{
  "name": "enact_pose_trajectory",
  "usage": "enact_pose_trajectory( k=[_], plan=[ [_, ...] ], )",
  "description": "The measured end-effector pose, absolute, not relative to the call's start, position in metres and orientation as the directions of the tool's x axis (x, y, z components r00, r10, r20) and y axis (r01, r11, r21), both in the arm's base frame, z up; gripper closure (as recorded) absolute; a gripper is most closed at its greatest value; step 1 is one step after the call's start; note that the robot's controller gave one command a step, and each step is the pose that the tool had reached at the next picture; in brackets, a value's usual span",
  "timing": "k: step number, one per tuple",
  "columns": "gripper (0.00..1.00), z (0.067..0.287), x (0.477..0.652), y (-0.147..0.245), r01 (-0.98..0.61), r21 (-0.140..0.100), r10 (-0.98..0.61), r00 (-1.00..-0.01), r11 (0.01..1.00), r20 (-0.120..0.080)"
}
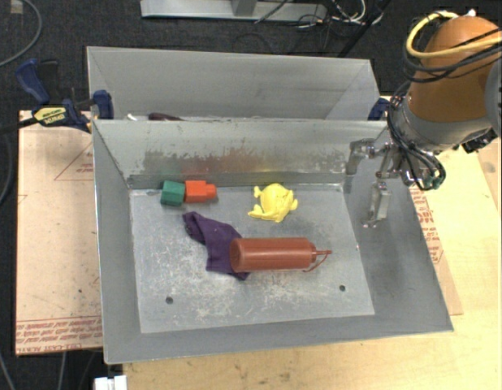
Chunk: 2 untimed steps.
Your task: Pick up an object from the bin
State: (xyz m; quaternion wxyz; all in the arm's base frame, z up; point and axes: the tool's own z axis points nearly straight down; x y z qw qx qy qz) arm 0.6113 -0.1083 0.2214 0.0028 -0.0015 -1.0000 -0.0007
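Right now gripper (373, 197) hangs over bin's (395, 268) right sloped wall, mid-right of frame. Can't tell if it's open or shut; I see nothing held. Nearest obj: red-brown bottle (271, 254) on its side at centre, hiding part of purple cloth (209, 232); yellow toy (273, 203) just above.

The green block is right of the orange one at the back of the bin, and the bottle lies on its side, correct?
Not quite: the camera view shows the green block left of the orange block, not right. Both are at the back of the bin, and the bottle lies on its side.
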Motion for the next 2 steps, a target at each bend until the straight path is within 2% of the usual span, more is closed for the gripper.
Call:
enact_pose_trajectory(
  k=[1,2],
  plan=[
    [0.00,0.226,0.613,-0.108,0.001,0.000,0.001,-1.000,1.000,-0.002],
    [0.00,0.182,0.584,-0.081,-0.034,-0.001,-0.034,-0.999,0.999,-0.005]
  ],
)
